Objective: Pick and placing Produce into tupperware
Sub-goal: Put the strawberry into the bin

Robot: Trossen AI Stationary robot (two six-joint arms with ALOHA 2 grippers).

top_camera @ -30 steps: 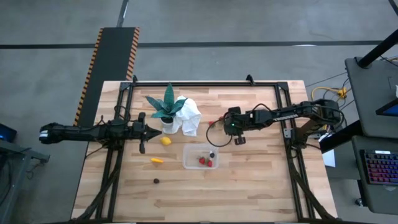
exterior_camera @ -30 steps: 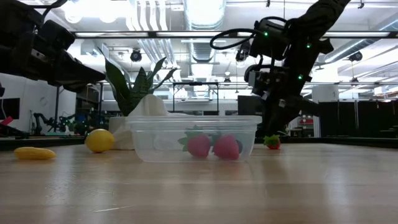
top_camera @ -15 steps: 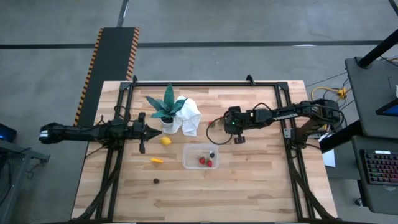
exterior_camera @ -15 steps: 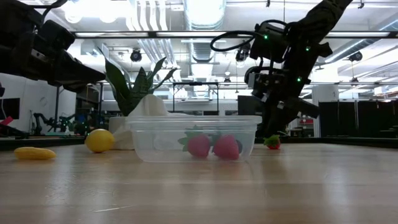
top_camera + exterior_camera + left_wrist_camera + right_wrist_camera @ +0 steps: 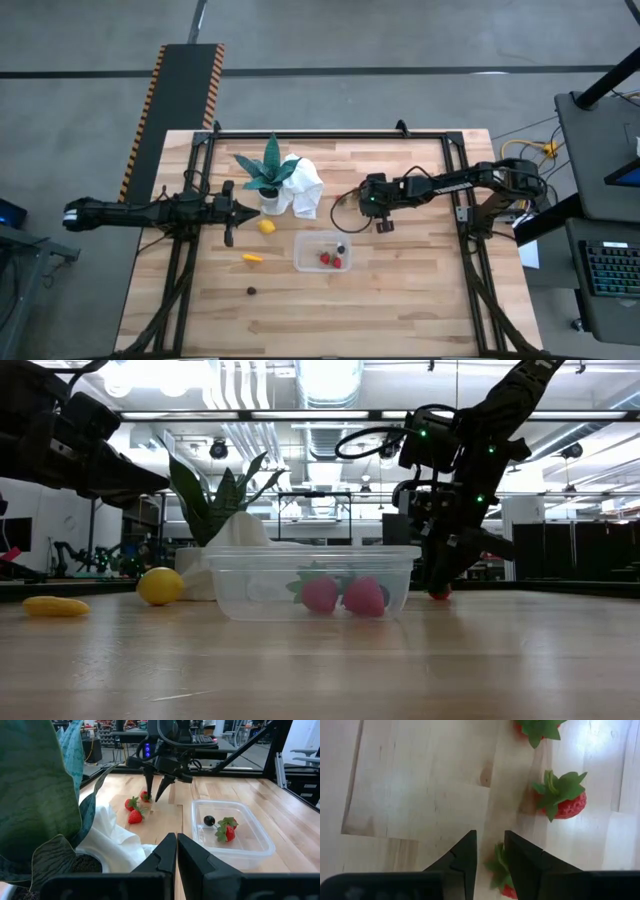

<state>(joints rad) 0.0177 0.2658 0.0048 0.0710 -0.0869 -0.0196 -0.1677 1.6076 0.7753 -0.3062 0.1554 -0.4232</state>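
The counter (image 5: pixel 400 290) is pale wooden planking, smooth with visible grain and a soft sheen, framed in black metal. The clear rectangular plastic tupperware (image 5: pixel 323 252) is glossy and see-through, showing red strawberries (image 5: pixel 341 595) with a dull, finely dimpled skin. The white cloth (image 5: pixel 307 187) looks soft, matt and crumpled. The round yellow lemon (image 5: pixel 160 586) is slightly shiny. The right gripper (image 5: pixel 490 857) has matt black fingers.

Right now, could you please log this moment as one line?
right gripper: open, down over a strawberry | left gripper: shut, waiting | tupperware: two strawberries, one dark piece inside
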